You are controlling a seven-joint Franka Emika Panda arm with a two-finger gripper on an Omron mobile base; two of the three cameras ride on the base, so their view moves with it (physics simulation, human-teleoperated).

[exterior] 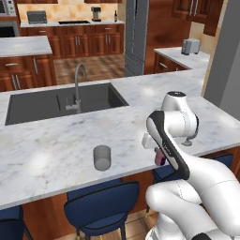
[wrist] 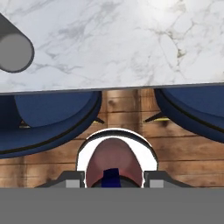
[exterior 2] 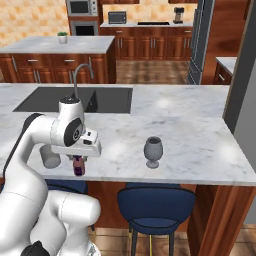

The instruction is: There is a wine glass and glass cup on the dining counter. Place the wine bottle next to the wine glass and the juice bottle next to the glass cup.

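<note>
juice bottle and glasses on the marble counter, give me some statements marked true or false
1. The gripper is shut on the squat pinkish-red juice bottle. True.
2. The grey stemmed wine glass lies on its side. False: it stands upright on the marble dining counter.
3. The short grey glass cup stands on the counter. True.
4. The juice bottle stands beside the wine glass. False: it is held nearer the cup.

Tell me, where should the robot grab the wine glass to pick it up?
Probably by the thin stem, coming in level from the stool side of the dining counter. The wine glass stands upright, its rounded bowl looks too wide for a sure pinch, and the narrow stem between bowl and foot fits between two fingers.
</note>
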